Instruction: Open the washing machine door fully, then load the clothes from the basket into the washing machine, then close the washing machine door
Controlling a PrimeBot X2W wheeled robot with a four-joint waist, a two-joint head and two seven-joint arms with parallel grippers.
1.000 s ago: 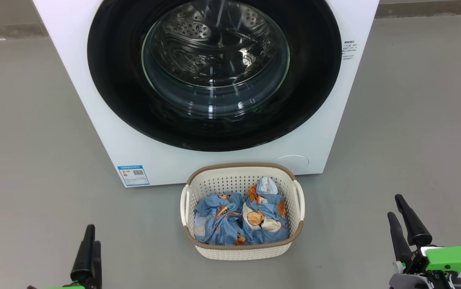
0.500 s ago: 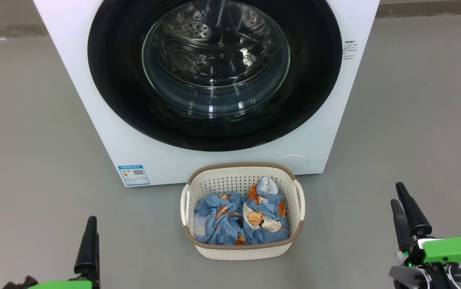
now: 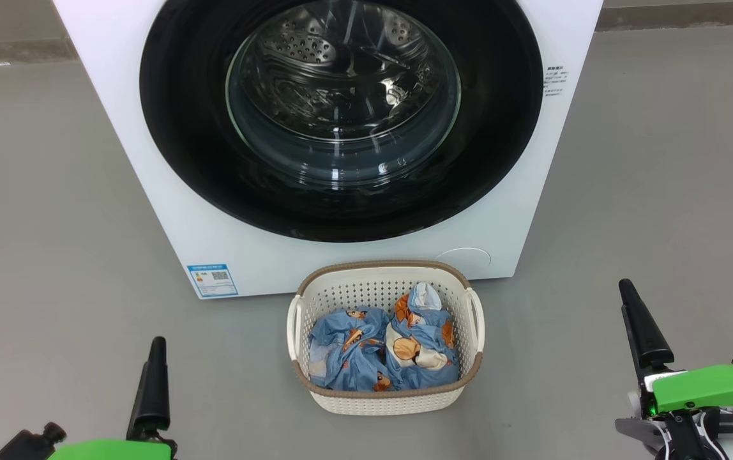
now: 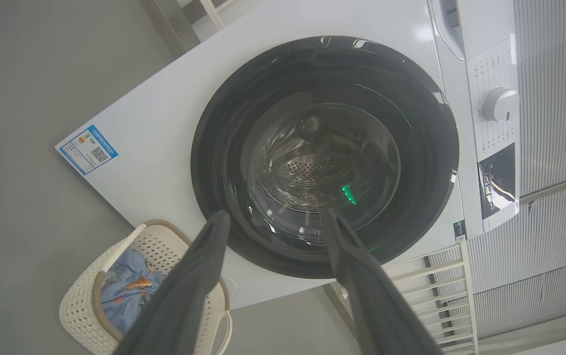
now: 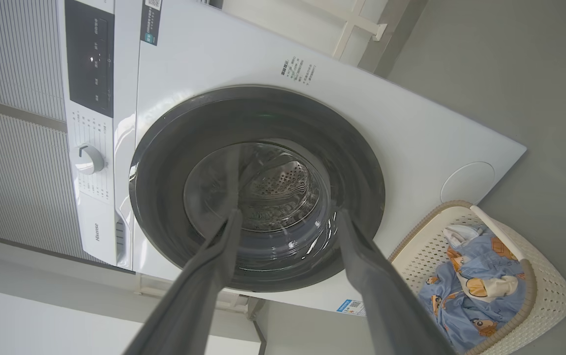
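Washing machine door [image 3: 343, 115] shut on the white washing machine [image 3: 168, 211], which stands on grey floor [image 3: 53, 191]. Cream basket [image 3: 382, 401] on the floor just in front, two blue cartoon-print clothes [image 3: 382, 351] inside. Door has a glossy black rim and clear glass, steel drum visible behind. My left gripper [image 4: 277, 217] and right gripper [image 5: 289, 214] are spread wide, empty.

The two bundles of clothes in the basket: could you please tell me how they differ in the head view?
The left bundle looks lower and shows mostly blue cloth with small orange prints; the right bundle looks piled higher. The right bundle shows a large cream and orange animal and a pale patch on top; the left bundle has neither. Both are crumpled light blue fabric, side by side and touching in the basket.
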